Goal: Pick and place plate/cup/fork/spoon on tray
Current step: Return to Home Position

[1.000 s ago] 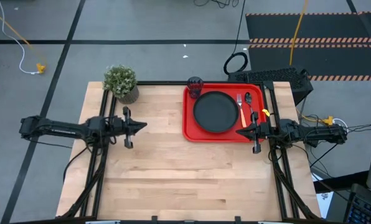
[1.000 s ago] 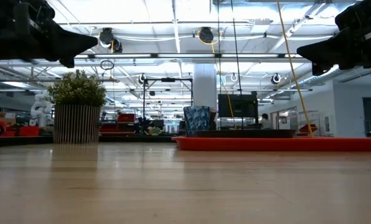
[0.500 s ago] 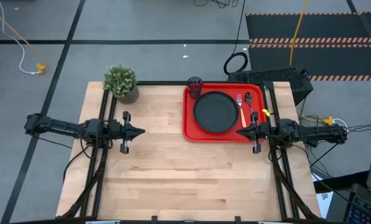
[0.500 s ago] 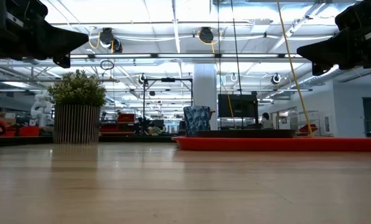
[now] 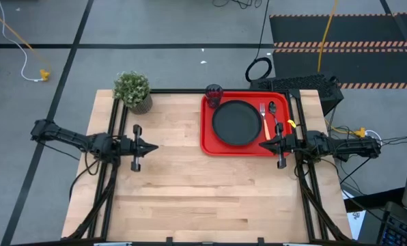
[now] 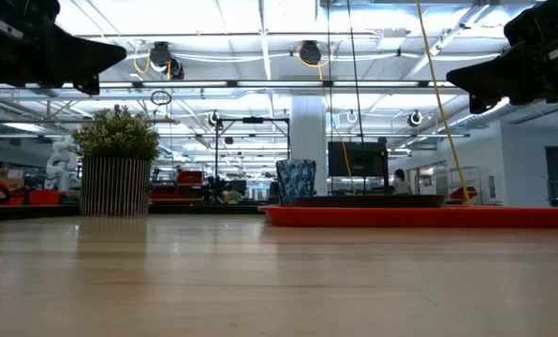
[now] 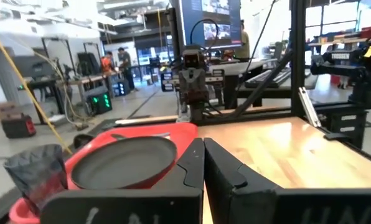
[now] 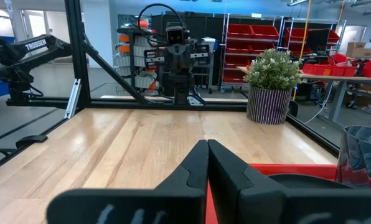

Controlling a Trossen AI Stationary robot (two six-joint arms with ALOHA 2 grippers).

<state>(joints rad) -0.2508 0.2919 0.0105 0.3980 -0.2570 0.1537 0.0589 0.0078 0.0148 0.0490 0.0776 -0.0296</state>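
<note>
Plate [image 5: 236,122], fork [image 5: 264,120], spoon [image 5: 274,117] on tray [image 5: 207,140]; left gripper [image 5: 153,146], right gripper [image 5: 261,144] both closed, empty

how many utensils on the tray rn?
2. The fork and the spoon lie side by side on the tray, right of the plate. None look hidden.

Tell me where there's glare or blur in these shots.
Low view: bright ceiling lights wash out the top, and the near table is blurred. Left wrist view: sheen on the wood, and the cup is soft. High view: even light, the plate crisp on the tray.
</note>
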